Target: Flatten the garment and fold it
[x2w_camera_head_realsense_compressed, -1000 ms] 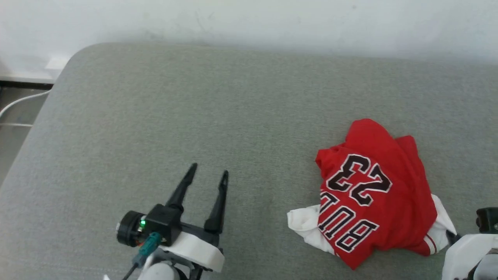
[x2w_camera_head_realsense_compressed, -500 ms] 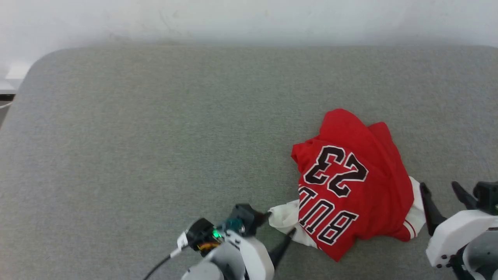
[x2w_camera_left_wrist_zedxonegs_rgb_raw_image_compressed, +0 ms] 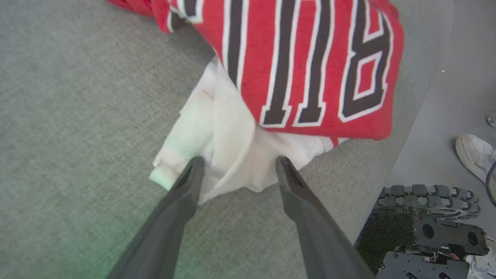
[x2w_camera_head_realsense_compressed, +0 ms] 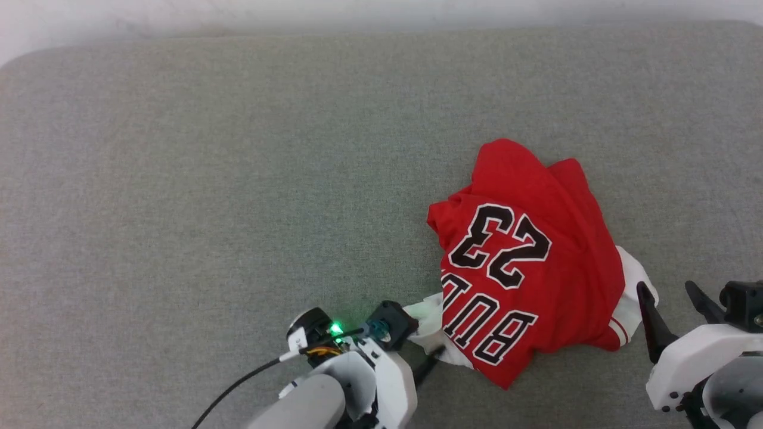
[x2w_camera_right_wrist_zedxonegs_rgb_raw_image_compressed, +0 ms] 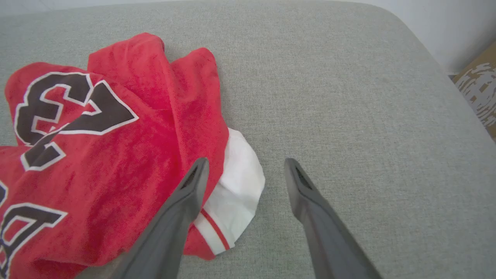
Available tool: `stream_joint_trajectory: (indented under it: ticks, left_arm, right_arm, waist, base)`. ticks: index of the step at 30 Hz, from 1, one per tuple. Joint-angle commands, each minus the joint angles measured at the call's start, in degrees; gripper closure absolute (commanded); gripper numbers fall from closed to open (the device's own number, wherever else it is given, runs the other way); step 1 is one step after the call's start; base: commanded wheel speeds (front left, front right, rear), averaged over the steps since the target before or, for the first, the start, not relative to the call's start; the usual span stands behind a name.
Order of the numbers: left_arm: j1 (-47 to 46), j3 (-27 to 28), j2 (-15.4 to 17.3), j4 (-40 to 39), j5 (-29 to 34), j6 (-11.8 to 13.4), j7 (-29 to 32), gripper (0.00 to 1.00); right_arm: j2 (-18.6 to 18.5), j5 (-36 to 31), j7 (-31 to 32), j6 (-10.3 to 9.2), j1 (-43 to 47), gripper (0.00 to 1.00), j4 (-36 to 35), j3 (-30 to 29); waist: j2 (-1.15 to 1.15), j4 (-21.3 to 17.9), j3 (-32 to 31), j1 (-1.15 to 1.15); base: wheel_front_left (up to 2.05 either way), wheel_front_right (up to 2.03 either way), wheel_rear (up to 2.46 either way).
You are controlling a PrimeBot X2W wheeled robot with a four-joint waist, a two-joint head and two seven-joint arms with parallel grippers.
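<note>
Two open claws, grasp stage: left claw [x2w_camera_left_wrist_zedxonegs_rgb_raw_image_compressed: 239, 162] straddling white sleeve [x2w_camera_left_wrist_zedxonegs_rgb_raw_image_compressed: 228, 128] of garment [x2w_camera_head_realsense_compressed: 524, 268], right claw [x2w_camera_right_wrist_zedxonegs_rgb_raw_image_compressed: 246, 162] at opposite sleeve [x2w_camera_right_wrist_zedxonegs_rgb_raw_image_compressed: 236, 190]; next pinch, spread.

The desk [x2w_camera_head_realsense_compressed: 179, 179] has a soft grey cloth top with round corners. A red jersey T-shirt [x2w_camera_head_realsense_compressed: 536, 262] lies on it, all bunched up, at about 4 o'clock from the middle. Its white sleeves [x2w_camera_head_realsense_compressed: 633, 280] poke out at 8 o'clock and 4 o'clock, resting on the cloth.
</note>
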Motion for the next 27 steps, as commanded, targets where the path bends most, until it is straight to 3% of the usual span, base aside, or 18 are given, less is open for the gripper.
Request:
stream_joint_trajectory:
  ticks: [1, 5, 10, 17, 22, 27]
  left_arm:
    - [-0.6, 0.0, 0.4, 1.3, -0.6, -0.4, -0.3, 1.00]
    - [-1.1, 2.4, 0.5, 2.3, -2.6, -0.1, -4.7, 1.00]
    - [-0.4, 7.9, 2.5, -1.8, -5.5, 2.3, -10.7, 1.00]
    - [-1.8, 17.6, 7.7, -14.4, -6.3, 9.8, -16.3, 1.00]
    - [-4.7, 23.5, 8.8, -23.9, -4.0, 15.8, -20.5, 1.00]
    - [-3.0, 24.2, 9.4, -24.9, -3.1, 19.7, -17.5, 1.00]
  right_arm:
    - [0.3, 0.0, -0.4, -0.06, 0.3, 0.00, 0.2, 0.0]
    - [0.6, -0.2, -0.8, -0.06, 0.6, 0.00, 1.1, 0.1]
    - [0.9, -0.3, -1.1, -0.06, 1.3, 0.00, 2.2, 0.0]
    - [1.1, -0.1, -1.4, -0.06, 2.3, 0.00, 3.2, 0.6]
    - [1.2, 0.2, -1.9, -0.06, 2.2, 0.00, 3.9, 1.4]
    - [1.2, 1.2, -3.0, -0.06, 1.6, 0.00, 5.2, 2.3]
  waist:
    - [0.00, 0.0, 0.3, 0.00]
    - [0.00, 0.6, -0.6, 0.00]
    - [0.00, 1.9, -3.2, 0.00]
    - [0.00, 3.2, -6.1, 0.00]
    - [0.00, 3.0, -6.5, 0.00]
    - [0.00, 2.0, -6.0, 0.00]
  base:
    - [0.00, 0.00, 0.00]
    - [0.00, 0.00, 0.00]
    - [0.00, 0.00, 0.00]
    - [0.00, 0.00, 0.00]
    - [0.00, 0.00, 0.00]
    - [0.00, 0.00, 0.00]
